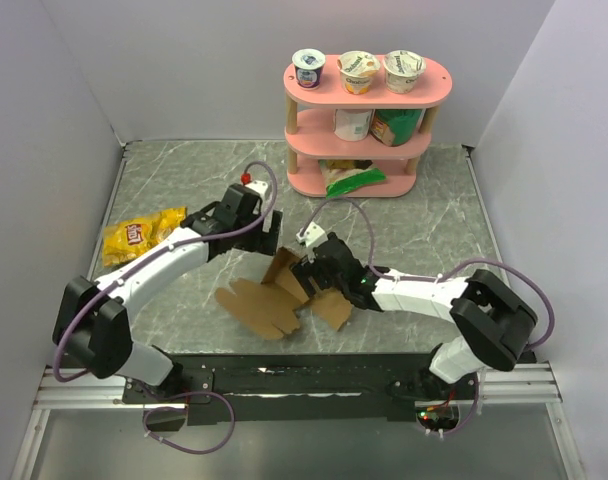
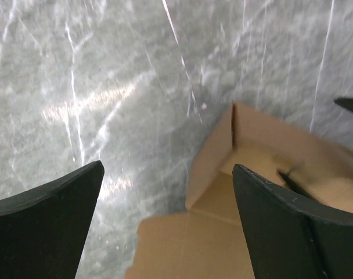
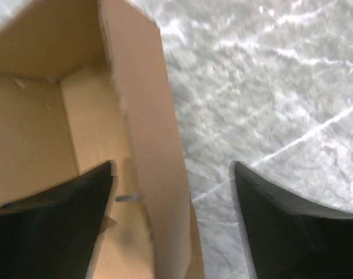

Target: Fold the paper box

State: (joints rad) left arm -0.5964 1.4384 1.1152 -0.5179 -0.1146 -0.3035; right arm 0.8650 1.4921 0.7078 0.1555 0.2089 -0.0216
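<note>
A grey marbled table (image 1: 424, 220) fills the workspace, with pale walls around it. At its far edge stands a pink three-tier shelf (image 1: 369, 100). Its middle and bottom tiers hold a few packages.

The left arm (image 1: 164, 265) reaches in from the near left corner toward the table's middle. The right arm (image 1: 424, 293) reaches in from the near right and points left.

The box (image 1: 274, 300) lies near the table's middle, toward the near edge and between the two arms' ends. It is only partly folded. Some brown walls stand up at its far right part, and the other flaps lie flat on the table on its near side.

A yellow bag (image 1: 139, 237) lies at the left, well apart from the box and beside the left arm.

The left gripper (image 2: 168, 197) hangs just beyond the box's far left side. Its jaws are spread wide and hold nothing; bare table and a box corner (image 2: 223, 174) show between them.

The right gripper (image 3: 173, 197) is at the raised part of the box. Its jaws are also spread, straddling one upright wall (image 3: 147, 133). One finger is inside the box and the other is outside over the table, clear of the cardboard, so nothing is pinched.

Three cups (image 1: 358, 70) sit in a row on the shelf's top tier.
</note>
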